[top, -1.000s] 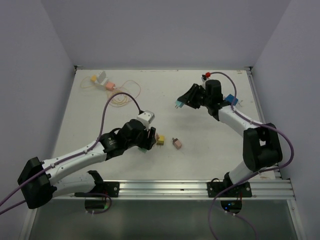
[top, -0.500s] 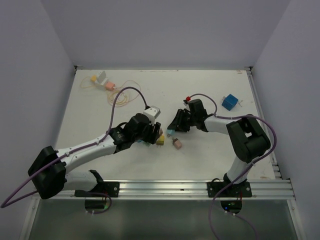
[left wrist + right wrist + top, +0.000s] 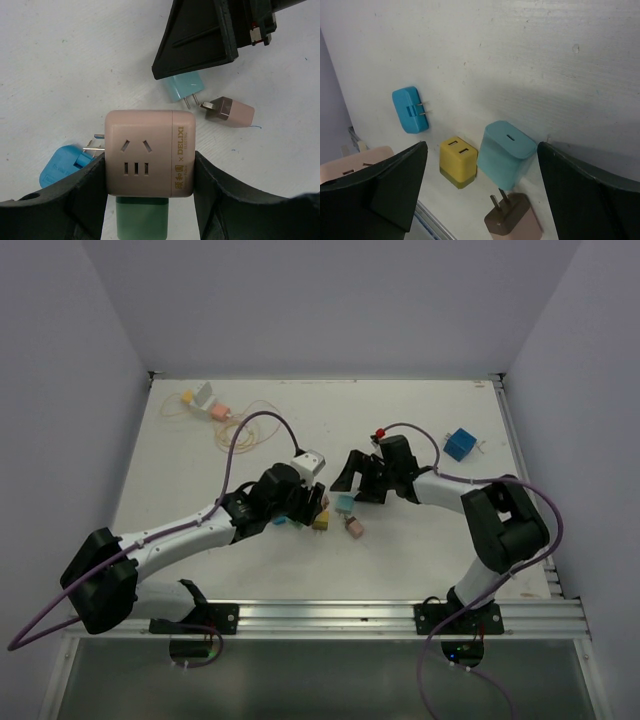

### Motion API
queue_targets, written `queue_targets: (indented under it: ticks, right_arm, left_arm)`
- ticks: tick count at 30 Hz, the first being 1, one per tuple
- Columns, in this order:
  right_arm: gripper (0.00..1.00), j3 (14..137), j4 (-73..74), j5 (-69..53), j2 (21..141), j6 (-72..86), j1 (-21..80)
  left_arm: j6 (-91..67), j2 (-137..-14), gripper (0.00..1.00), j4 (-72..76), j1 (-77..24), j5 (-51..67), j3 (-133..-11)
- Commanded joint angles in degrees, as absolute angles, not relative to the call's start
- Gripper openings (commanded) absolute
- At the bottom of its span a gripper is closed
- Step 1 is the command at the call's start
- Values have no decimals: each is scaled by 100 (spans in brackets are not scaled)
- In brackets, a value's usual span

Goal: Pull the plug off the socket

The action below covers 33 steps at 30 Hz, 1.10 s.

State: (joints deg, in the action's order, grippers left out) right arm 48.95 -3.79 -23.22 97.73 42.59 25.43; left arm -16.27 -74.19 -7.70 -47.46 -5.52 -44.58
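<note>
Pink and square, the socket cube sat clamped in your left gripper, one finger pressed flat against each side face. The green plug was seated in the face turned toward the gripper's palm, between the two finger bases, and was not pulled out. From above, that grip sat near the middle of the table, and the gripper hid most of the cube.

Your right gripper had its fingers spread wide and held nothing. It hung just to the right of the socket, on its far side, and touched neither the cube nor the green plug. Below and between its fingers a light teal charger stood on the table, apart from both pads. A yellow adapter lay right beside the charger, and a brown-tipped pink plug lay near it. A blue plug lay at the socket's left, close to your left finger.
</note>
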Motion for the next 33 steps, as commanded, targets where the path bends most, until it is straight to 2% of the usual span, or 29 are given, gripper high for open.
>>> queue_targets:
  ticks: [1, 15, 29, 33]
  right_arm:
    - [96, 4878, -351, -2179, 9212, 4306, 2531]
    - [99, 4571, -1132, -3172, 8227, 5053, 2549]
    - [99, 4395, -1687, -3401, 8191, 5361, 2733]
    - [95, 4333, -1784, -3401, 8209, 5370, 2733]
  left_arm:
    - [-1433, -7409, 0, -246, -4693, -501, -4799]
    - [-1362, -7576, 0, -115, -4667, -580, -5080]
    - [-1310, -7866, 0, 281, -4667, -352, -5511]
    - [-1345, -7866, 0, 360, -4667, -203, -5581]
